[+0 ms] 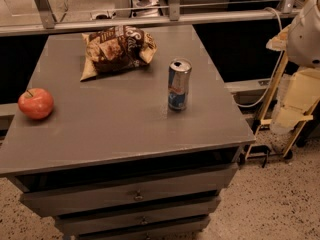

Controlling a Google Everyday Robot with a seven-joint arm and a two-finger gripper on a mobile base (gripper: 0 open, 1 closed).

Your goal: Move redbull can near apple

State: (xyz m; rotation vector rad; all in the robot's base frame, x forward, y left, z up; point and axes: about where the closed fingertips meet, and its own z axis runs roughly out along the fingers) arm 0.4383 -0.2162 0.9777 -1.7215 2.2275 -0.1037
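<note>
The redbull can (179,84) stands upright on the grey table (125,129), right of centre, its silver top with the pull-tab facing up. The red apple (36,103) with a short stem sits near the table's left edge, well apart from the can. My gripper (286,115) hangs off the table's right side, below the white arm housing (306,31). It is higher than the tabletop, away from the can, and holds nothing.
A brown snack bag (116,49) lies at the back of the table, left of the can. The table has drawers (135,195) at the front. A metal rail (150,20) runs behind it. A yellow frame (272,91) stands on the right.
</note>
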